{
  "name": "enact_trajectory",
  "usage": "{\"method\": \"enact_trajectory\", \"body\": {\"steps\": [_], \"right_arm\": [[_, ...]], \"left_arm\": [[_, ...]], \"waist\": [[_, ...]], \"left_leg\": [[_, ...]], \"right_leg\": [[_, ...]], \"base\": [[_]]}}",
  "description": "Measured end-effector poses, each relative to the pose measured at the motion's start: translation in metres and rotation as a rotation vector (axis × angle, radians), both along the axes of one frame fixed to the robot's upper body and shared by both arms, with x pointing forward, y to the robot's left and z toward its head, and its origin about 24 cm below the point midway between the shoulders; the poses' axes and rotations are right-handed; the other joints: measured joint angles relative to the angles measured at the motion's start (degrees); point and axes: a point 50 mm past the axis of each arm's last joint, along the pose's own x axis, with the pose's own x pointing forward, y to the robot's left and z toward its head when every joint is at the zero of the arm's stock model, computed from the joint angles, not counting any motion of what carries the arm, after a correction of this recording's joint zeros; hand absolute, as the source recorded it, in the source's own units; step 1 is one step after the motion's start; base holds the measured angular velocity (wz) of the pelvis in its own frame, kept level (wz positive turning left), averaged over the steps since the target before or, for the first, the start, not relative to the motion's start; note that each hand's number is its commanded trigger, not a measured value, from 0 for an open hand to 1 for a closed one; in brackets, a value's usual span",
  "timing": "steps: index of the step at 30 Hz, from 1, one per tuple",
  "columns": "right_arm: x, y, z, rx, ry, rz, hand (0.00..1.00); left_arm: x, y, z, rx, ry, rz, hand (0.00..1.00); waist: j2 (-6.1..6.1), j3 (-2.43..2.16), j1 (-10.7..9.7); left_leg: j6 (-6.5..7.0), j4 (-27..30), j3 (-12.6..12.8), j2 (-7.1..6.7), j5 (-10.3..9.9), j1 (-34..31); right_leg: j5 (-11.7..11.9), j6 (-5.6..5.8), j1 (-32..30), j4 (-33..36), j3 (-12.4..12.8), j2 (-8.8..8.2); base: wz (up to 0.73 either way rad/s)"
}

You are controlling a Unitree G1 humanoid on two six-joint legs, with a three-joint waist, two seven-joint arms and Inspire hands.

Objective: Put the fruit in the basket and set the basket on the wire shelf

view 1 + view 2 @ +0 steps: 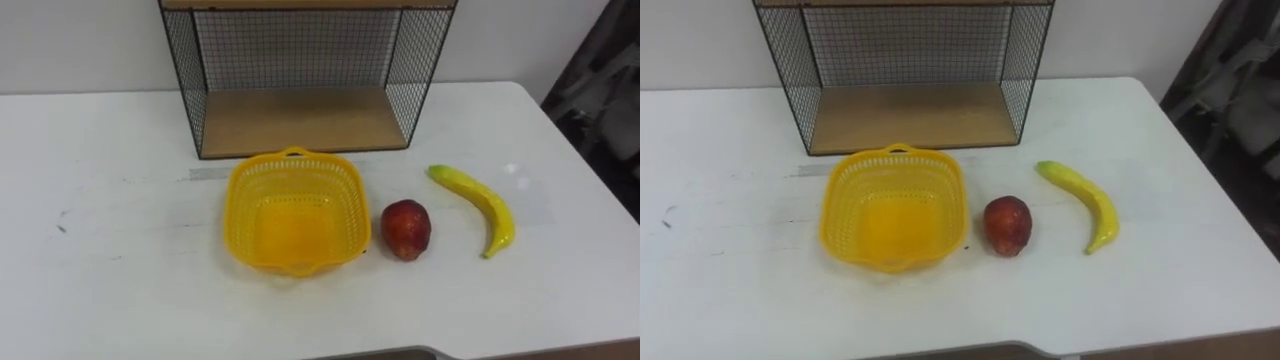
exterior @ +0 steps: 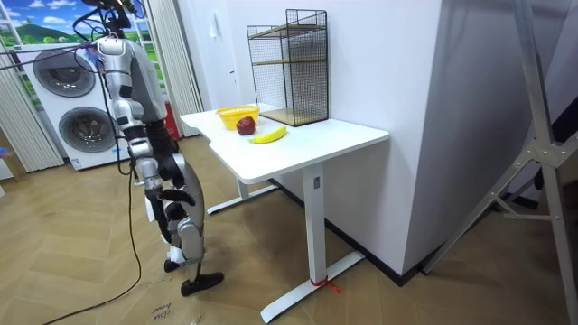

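Basket (image 1: pixel 240 215) empty, not yet on wire shelf (image 1: pixel 300 122) behind it. Apple (image 1: pixel 405 229) just right of basket; banana (image 1: pixel 478 206) farther right. All steps remain. Hands (image 2: pixel 150 179) well away from basket; whether apart or together, cannot tell.

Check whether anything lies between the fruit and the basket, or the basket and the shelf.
Nothing visible. The apple sits just right of the empty basket, the banana farther right; bare table separates basket from the wire shelf's open front.
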Motion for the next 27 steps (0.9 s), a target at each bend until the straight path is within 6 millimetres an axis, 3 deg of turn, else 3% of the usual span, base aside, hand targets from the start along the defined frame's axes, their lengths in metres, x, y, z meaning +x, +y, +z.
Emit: {"method": "enact_trajectory", "body": {"steps": [5,8,10,13,19,23,27], "right_arm": [[0.04,-0.051,0.026,-0.248,-0.074,-0.083,0.0],[0.072,-0.074,0.053,-0.425,-0.122,-0.043,0.0],[0.094,-0.088,0.081,-0.586,-0.145,0.013,0.0],[0.115,-0.099,0.115,-0.777,-0.169,0.025,0.0],[0.149,-0.096,0.175,-1.157,-0.206,0.148,0.0],[0.164,-0.084,0.203,-1.304,-0.284,0.218,0.0],[0.18,-0.068,0.226,-1.412,-0.408,0.332,0.0]], "left_arm": [[0.002,0.007,0.004,0.047,-0.042,-0.005,0.0],[0.004,0.006,0.004,0.047,-0.052,-0.019,0.0],[0.007,0.006,0.006,0.051,-0.077,-0.027,0.0],[0.012,0.007,0.007,0.057,-0.103,-0.036,0.0],[0.019,0.005,0.007,0.053,-0.141,-0.079,0.0],[0.017,0.0,0.005,0.038,-0.124,-0.122,0.0],[0.015,-0.002,0.005,0.03,-0.114,-0.144,0.0]], "waist": [[-0.53,-0.06,-0.39],[-0.53,-0.15,-0.44],[-0.58,-0.3,-0.27],[-0.63,-0.25,0.2],[-0.81,-0.01,0.98],[-0.75,0.11,1.69],[-0.79,-0.06,2.11]], "left_leg": [[0.0,-0.06,0.02,-0.04,0.0,-0.15],[0.0,0.03,0.75,0.0,0.01,-1.24],[0.0,0.14,1.03,0.01,0.04,-1.95],[-0.02,0.37,1.51,0.05,0.07,-1.75],[-0.02,0.42,1.95,0.04,0.07,-2.34],[-0.02,0.46,1.98,0.01,0.07,-2.69],[-0.02,0.46,1.96,0.05,0.07,-2.76]], "right_leg": [[0.01,0.02,-0.28,-0.03,0.65,0.17],[0.03,0.0,-1.77,0.58,1.27,0.3],[0.06,-0.01,-2.12,0.78,1.35,0.3],[0.09,-0.03,-2.12,1.05,1.81,0.4],[0.08,-0.03,-3.09,1.48,2.22,0.4],[0.09,-0.03,-3.6,1.44,2.3,0.4],[0.13,-0.05,-4.15,1.15,2.26,0.42]], "base": [[-0.04],[-0.08],[-0.06],[-0.08],[-0.06],[0.0],[0.0]]}}
